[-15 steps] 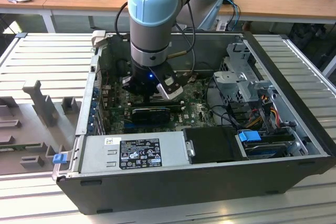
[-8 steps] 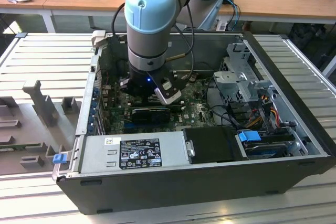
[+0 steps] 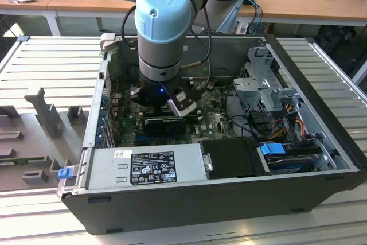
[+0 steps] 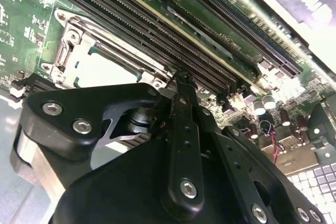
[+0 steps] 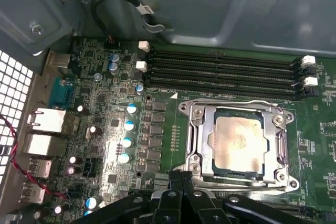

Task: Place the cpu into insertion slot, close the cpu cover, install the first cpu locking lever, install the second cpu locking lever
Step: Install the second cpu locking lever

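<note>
The cpu [image 5: 239, 142] lies flat in the insertion slot [image 5: 291, 184] on the green board, its silver-grey top showing through the window of the cpu cover [image 5: 202, 132]. The cover is folded down flat over it. Thin wire levers run along two opposite edges of the socket frame, one [image 5: 236, 102] beside the memory slots and one [image 5: 252, 183] on the side nearest me. My gripper [image 5: 181, 178] is shut with nothing between its fingers, its tips at the socket's corner close to that nearer lever. The second wrist view shows the gripper [image 4: 181, 82] just beside the socket and cpu [image 4: 102, 69]. In the exterior view the gripper [image 3: 163, 107] is down inside the open case.
Long black memory slots [image 5: 226, 72] run beside the socket. The grey case wall [image 5: 210, 3] stands just beyond them. The grey power-supply box [image 3: 146, 164] borders the front of the case and a metal drive cage [image 3: 264, 84] stands at the exterior view's right. Capacitors [image 5: 128, 127] and rear ports [image 5: 47, 121] lie nearby.
</note>
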Robot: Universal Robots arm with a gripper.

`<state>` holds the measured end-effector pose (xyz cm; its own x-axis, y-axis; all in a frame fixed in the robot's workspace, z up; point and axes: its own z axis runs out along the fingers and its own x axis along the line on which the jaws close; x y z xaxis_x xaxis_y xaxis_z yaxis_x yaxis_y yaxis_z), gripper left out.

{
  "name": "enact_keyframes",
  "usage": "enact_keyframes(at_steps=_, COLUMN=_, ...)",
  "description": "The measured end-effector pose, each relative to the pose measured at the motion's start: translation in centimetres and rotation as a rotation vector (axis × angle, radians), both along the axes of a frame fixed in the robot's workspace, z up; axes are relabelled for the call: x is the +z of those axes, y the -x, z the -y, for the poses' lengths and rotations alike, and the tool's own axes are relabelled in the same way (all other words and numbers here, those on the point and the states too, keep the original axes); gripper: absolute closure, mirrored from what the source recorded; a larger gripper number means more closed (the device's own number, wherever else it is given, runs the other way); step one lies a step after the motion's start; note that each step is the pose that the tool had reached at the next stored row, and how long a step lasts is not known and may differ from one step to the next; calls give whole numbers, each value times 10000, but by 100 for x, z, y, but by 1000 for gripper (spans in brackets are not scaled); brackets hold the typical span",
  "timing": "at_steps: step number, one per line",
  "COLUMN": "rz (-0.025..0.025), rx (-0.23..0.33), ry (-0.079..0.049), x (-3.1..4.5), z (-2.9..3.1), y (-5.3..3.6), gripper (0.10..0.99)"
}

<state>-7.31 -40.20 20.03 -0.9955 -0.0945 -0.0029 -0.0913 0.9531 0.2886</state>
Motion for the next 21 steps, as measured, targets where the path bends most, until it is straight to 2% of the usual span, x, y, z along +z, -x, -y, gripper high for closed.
enact_keyframes(at_steps=5, rz=-1, rx=1, ry=-146, x=-27, z=0, y=3, gripper=980)
enact_keyframes(at_steps=7, rz=1, rx=1, ry=-161, x=-57, z=0, y=4, gripper=980)
enact_keyframes(at_steps=10, rz=-1, rx=1, ry=-175, x=-62, z=0, y=7, gripper=980)
enact_keyframes(at_steps=14, rz=1, rx=0, ry=-187, x=100, z=0, y=11, gripper=980)
enact_keyframes(at_steps=18, rz=-2, rx=0, ry=-186, x=231, z=0, y=11, gripper=980)
enact_keyframes(at_steps=21, rz=-1, rx=0, ry=-189, x=253, z=0, y=11, gripper=980)
